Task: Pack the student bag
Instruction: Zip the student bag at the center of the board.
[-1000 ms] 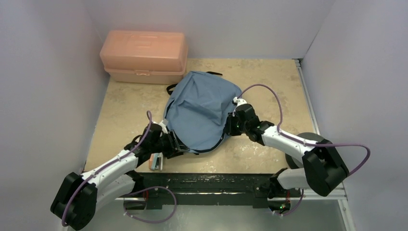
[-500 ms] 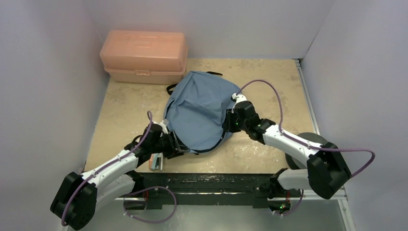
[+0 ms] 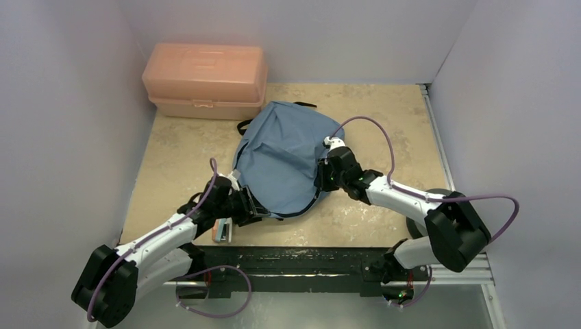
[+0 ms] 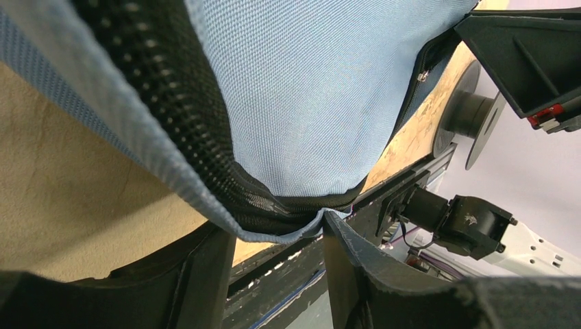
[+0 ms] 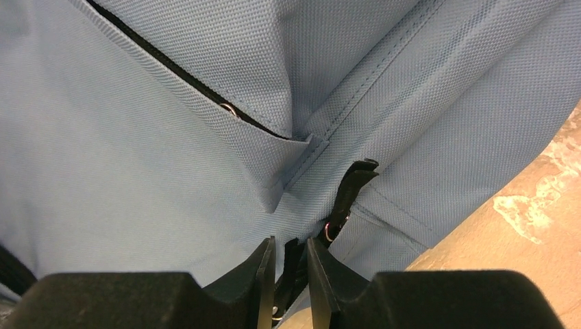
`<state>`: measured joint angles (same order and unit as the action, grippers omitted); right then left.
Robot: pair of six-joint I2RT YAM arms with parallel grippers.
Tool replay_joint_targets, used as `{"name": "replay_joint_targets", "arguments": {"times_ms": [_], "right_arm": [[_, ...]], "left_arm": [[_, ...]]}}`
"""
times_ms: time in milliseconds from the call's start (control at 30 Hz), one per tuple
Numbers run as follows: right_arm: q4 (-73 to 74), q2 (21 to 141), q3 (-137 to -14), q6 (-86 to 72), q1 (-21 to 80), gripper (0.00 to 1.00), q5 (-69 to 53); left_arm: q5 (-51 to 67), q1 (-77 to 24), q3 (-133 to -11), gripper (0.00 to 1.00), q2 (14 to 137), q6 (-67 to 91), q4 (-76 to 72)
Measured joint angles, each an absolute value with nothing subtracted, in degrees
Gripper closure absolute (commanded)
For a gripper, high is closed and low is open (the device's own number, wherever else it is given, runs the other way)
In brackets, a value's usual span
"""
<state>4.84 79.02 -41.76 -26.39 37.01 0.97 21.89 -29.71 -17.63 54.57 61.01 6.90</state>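
Note:
The dusty-blue student bag [image 3: 286, 157] lies flat in the middle of the table. My right gripper [image 3: 323, 176] is at its right edge. In the right wrist view this gripper [image 5: 289, 241] is slightly open at a black zipper pull [image 5: 349, 184] against the blue fabric [image 5: 137, 137]. My left gripper [image 3: 251, 207] is at the bag's near-left edge. In the left wrist view the left gripper [image 4: 274, 223] stands about half open, and the bag's blue hem and black mesh lining [image 4: 171, 116] sag across the gap and touch the right finger.
A rigid salmon-pink plastic box [image 3: 204, 79] stands at the back left. A small teal and orange object [image 3: 223, 231] lies by the table's near edge under my left arm. Grey walls close in on both sides.
My right gripper has moved left and a little farther back along the bag's right edge, still at the pull. The left arm and the bag have not visibly moved.

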Motion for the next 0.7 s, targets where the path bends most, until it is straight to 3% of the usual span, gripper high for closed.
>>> {"name": "replay_joint_targets", "arguments": {"times_ms": [200,367,433,567,700], "right_arm": [[5.13,79.79,-41.74,-26.57,41.15,0.76,6.31],[5.56,81.45,-41.76,-26.92,44.66,1.00,10.87],[6.09,81.78,-41.76,-27.07,45.56,1.00,12.53],[6.68,81.08,-41.76,-27.18,46.92,1.00,14.04],[6.42,76.64,-41.06,-26.89,47.81,1.00,10.22]], "left_arm": [[21.80,-29.71,-17.63,0.53,54.85,61.76,6.81],[21.63,-29.71,-17.63,0.55,54.87,61.93,6.79],[21.39,-29.78,-17.63,0.58,54.92,61.95,6.66],[20.75,-29.80,-17.63,0.69,55.57,62.04,6.02],[19.94,-30.04,-17.58,0.93,56.97,62.46,4.60]]}}
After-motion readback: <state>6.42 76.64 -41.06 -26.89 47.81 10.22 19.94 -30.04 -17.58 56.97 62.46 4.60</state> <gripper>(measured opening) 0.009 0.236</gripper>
